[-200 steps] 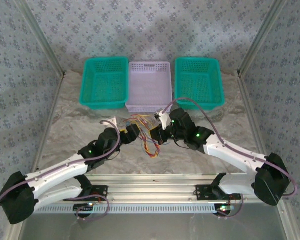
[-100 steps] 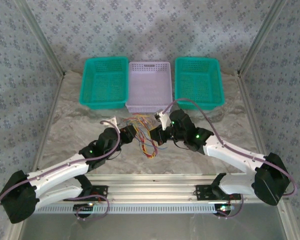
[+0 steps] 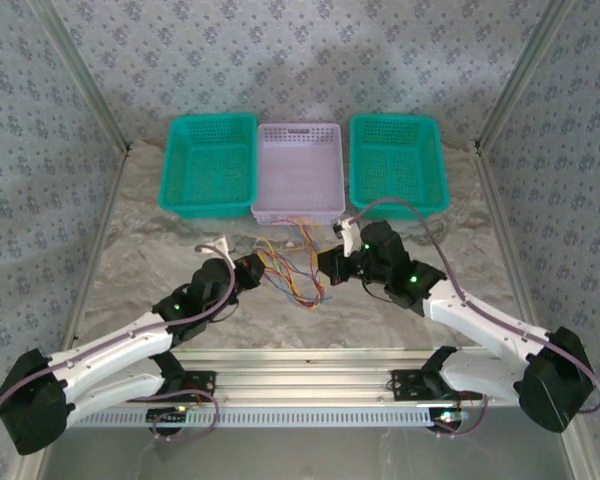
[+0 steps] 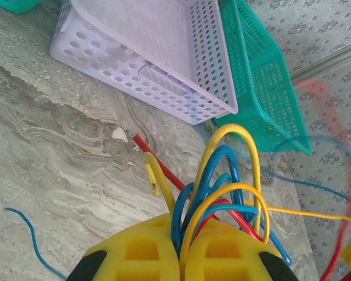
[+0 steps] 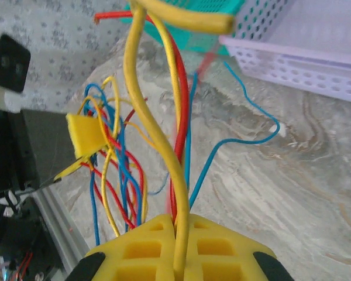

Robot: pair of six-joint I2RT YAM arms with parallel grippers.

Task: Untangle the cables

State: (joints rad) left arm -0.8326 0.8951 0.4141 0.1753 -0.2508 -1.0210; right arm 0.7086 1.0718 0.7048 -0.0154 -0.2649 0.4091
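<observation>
The cables are a tangle of thin red, yellow, blue and orange wires hanging between my two grippers over the marble table, just in front of the lilac basket. My left gripper is shut on one end of the bundle; blue, yellow and red loops rise from between its yellow pads. My right gripper is shut on the other end, with a thick yellow wire and red and blue strands running up from its pads. More loops hang at the left of the right wrist view.
Three baskets stand in a row at the back: teal, lilac and teal. The lilac basket is close ahead of the left gripper. A loose blue wire lies on the table. Metal frame rails border both sides.
My left gripper has closed on the cables. The right arm has moved right and slightly back, so the bundle is drawn out wider between the two grippers.
</observation>
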